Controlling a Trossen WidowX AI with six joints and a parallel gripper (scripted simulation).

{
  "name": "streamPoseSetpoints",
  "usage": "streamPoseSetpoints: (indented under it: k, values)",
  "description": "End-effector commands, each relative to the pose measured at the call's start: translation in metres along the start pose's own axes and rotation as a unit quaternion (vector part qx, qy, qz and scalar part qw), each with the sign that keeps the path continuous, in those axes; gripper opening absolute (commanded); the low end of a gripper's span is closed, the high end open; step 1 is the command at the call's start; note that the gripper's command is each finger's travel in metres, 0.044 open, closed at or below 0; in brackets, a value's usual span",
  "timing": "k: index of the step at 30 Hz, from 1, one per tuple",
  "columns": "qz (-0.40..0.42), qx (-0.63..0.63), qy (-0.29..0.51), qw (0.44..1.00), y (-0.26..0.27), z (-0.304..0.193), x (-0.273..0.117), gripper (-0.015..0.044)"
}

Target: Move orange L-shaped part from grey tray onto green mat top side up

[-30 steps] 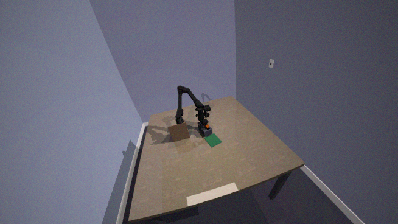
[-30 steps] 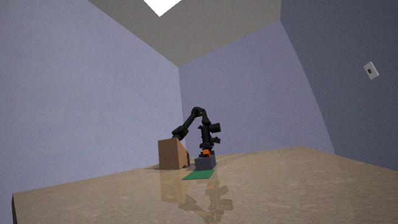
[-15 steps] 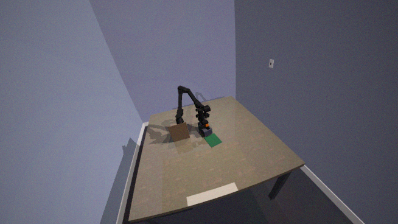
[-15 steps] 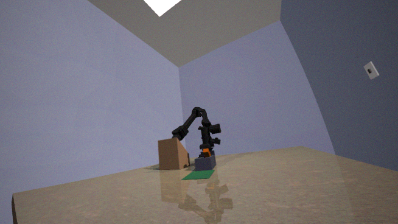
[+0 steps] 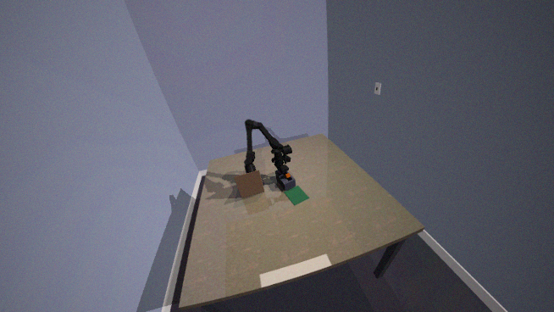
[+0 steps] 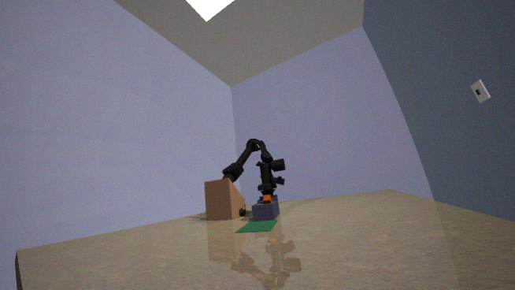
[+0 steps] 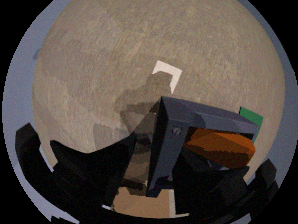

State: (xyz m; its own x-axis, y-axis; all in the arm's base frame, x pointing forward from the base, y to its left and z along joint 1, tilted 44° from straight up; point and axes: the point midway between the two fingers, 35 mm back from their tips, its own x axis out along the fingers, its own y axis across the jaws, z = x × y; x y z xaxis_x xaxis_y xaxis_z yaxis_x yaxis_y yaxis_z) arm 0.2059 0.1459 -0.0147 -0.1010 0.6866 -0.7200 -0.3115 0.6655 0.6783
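Toward the far left corner of the surface (image 5: 339, 212), a glossy, mottled brown slab with a curved near edge, the black jointed arm (image 5: 258, 131) bends down over the grey tray (image 6: 265, 210), a small blocky box with flat matte sides. The orange part (image 6: 267, 198) is tipped: in the exterior view one end pokes up above the tray's top, directly beneath the end effector (image 6: 268, 192). In the wrist view the part (image 7: 222, 147) reads as a chunky, angular orange block slanting across the tray's (image 7: 200, 123) pocket, one end raised. The end effector's fingers stand partly apart, about midway, with nothing clamped between them; whether they touch the part is hard to make out, since the tips are tiny from the outside views and lost in the dark lower rim of the wrist view.

Just beside the tray, on its near side, lies the green mat (image 5: 296, 195), a thin flat rectangle; only a corner of it (image 7: 250, 116) peeks past the tray in the wrist view. Left of the tray stands a plain brown box (image 6: 222, 198) with a slanted top, hiding the arm's base in the exterior view. A pale strip (image 5: 295, 270) lies flat at the near edge, well apart from everything. Wide bare surface stretches to the near and right edges.
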Motion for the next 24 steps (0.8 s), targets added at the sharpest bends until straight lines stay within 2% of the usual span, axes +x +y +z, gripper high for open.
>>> streamPoseSetpoints:
  k: [1, 9, 24]
  values:
    - [-0.006, 0.0, 0.0, 1.0, -0.003, 0.002, -0.013, 0.018]
    - [-0.005, 0.0, 0.0, 1.0, -0.012, 0.001, -0.096, 0.018]
    - [-0.005, 0.002, -0.004, 1.0, -0.012, 0.002, -0.095, 0.018]
